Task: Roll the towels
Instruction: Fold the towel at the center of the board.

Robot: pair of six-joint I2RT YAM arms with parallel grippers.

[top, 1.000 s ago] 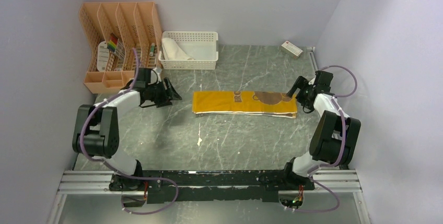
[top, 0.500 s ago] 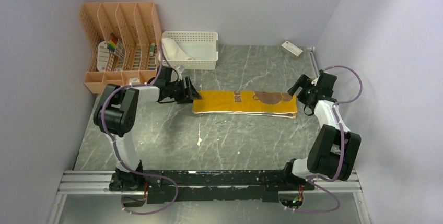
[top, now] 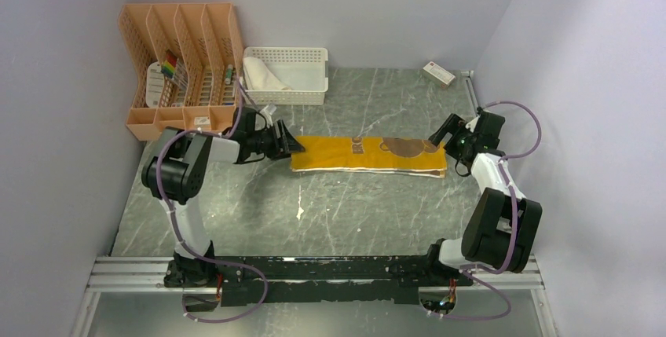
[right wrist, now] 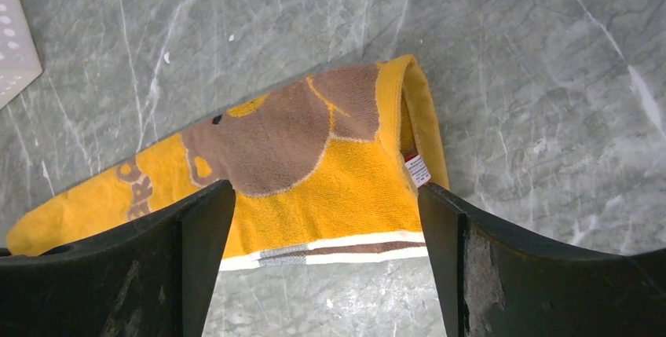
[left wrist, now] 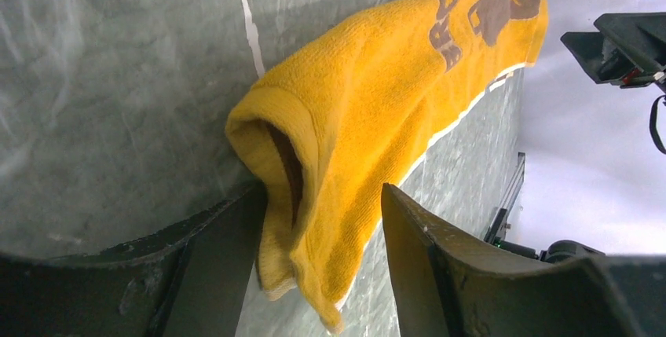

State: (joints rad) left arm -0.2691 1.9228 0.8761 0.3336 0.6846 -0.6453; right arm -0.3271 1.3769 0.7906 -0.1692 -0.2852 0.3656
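Note:
The mustard-yellow towel [top: 365,155] with brown patches lies folded in a long strip across the middle of the table. My left gripper [top: 292,147] is open at its left end; in the left wrist view the folded end [left wrist: 330,195] sits between the two fingers, right up against the left one. My right gripper [top: 440,139] is open above the towel's right end, whose brown patch [right wrist: 275,137] and white-and-brown border show between its fingers. The white towel [top: 261,76] lies in the white lattice basket [top: 302,56] at the back.
A peach file organiser [top: 177,62] with small items stands at the back left. A small box [top: 438,74] lies at the back right near the wall. Walls close in on both sides.
My left gripper has swung right from beside the organiser to the towel's left end, which now sits between its fingers. My right gripper has shifted slightly over the right end.

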